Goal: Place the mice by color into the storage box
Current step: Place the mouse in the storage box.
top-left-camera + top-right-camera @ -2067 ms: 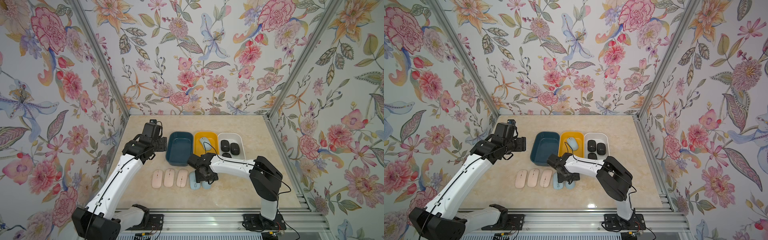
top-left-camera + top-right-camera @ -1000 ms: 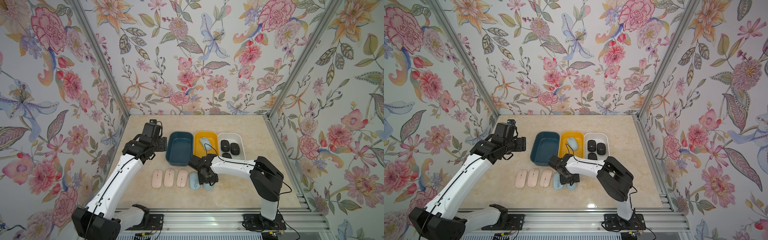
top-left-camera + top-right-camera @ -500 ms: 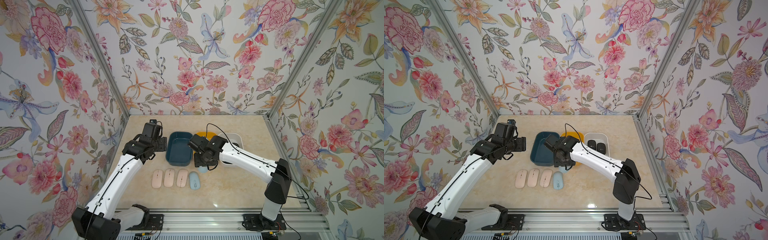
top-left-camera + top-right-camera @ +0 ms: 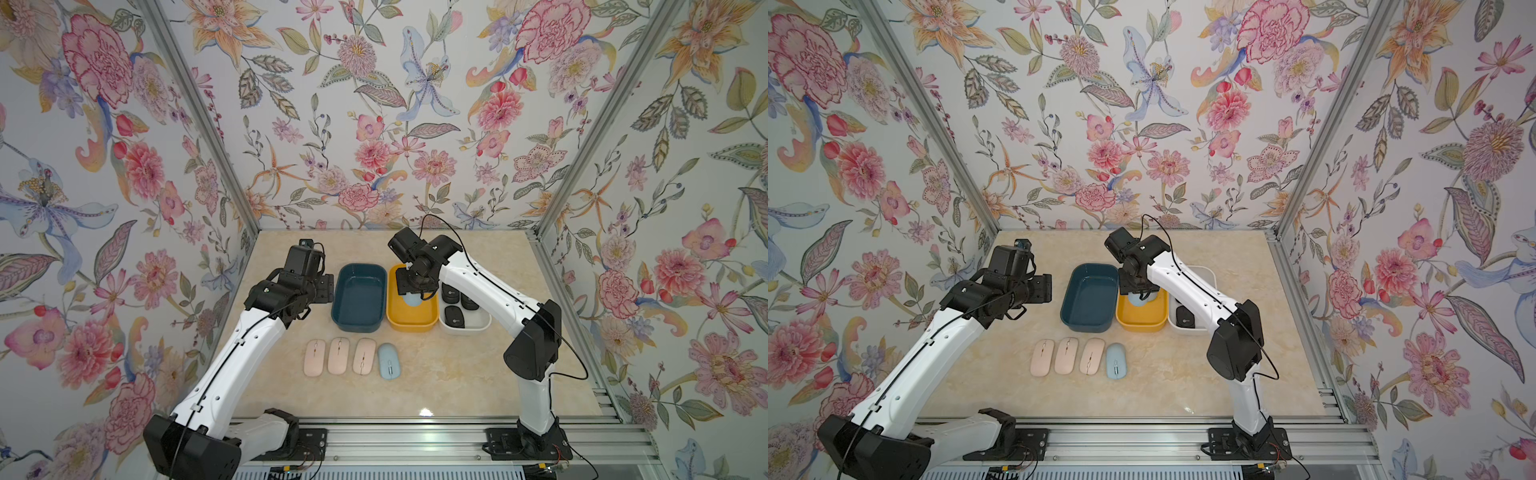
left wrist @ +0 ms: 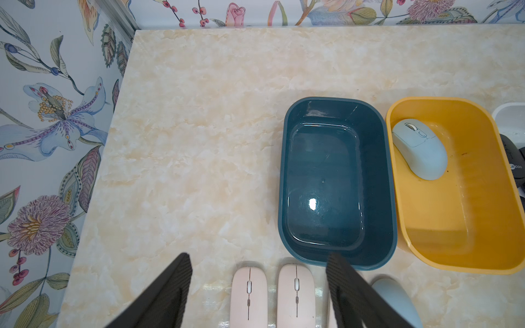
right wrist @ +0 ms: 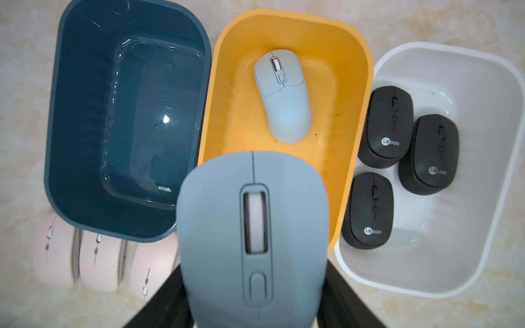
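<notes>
Over the yellow box (image 4: 411, 325), the right end effector (image 4: 415, 286) pinches a light blue mouse (image 6: 252, 233), lifted off the near worktop (image 4: 457, 374), where it lay two seconds ago. One blue mouse (image 6: 282, 96) already lies inside; the last blue mouse (image 4: 389, 360) waits beside three pink mice (image 4: 338, 355). Release comes next, I judge. The left end effector (image 5: 258, 257) hangs spread and empty, left of the dark blue box (image 4: 358, 328).

The right pincer (image 4: 415, 291) holds a light blue mouse (image 4: 409, 300) over the yellow bin (image 4: 412, 323).
</notes>
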